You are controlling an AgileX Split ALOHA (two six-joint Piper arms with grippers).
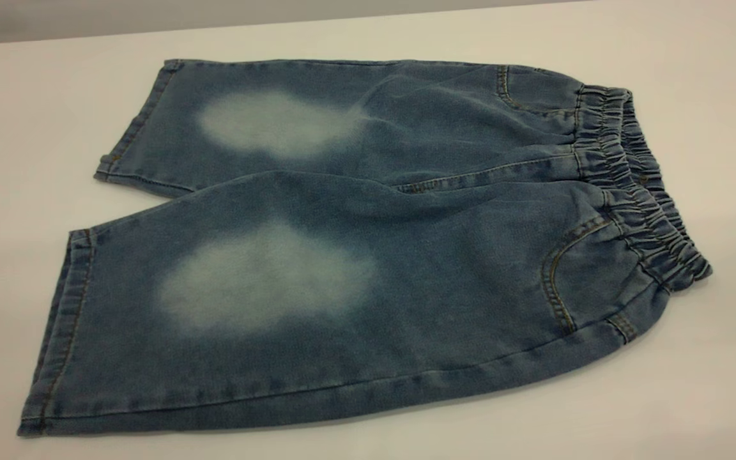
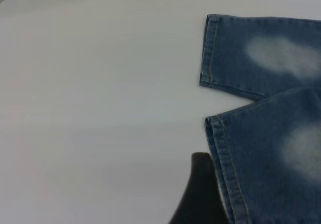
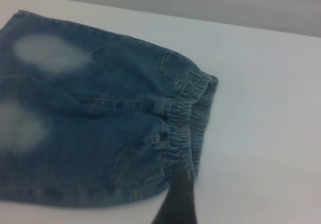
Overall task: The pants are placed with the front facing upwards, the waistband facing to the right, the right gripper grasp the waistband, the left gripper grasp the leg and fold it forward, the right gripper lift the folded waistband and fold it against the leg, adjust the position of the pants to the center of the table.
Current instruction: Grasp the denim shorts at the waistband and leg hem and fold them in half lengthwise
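Unfolded, the pants (image 1: pixel 368 255) lay front-up on the table (image 1: pixel 694 396), waistband (image 1: pixel 636 185) rightward; the right gripper (image 3: pixel 176 199) hovered well above the table, empty, how far it was open impossible to tell.

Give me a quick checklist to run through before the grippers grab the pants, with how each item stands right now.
1. Pants flat, front up: ok, curved front pockets showing.
2. Waistband pointing right: ok.
3. Right gripper lined up at the waistband: not yet, it is still well above the table, nothing grasped yet.
4. Left gripper lined up at a leg: not yet, it is also well above the table, not gripping.
5. Fingers open enough to take the cloth: cannot tell, only one dark finger shows per wrist view.
6. Table bare around the pants: ok where visible.
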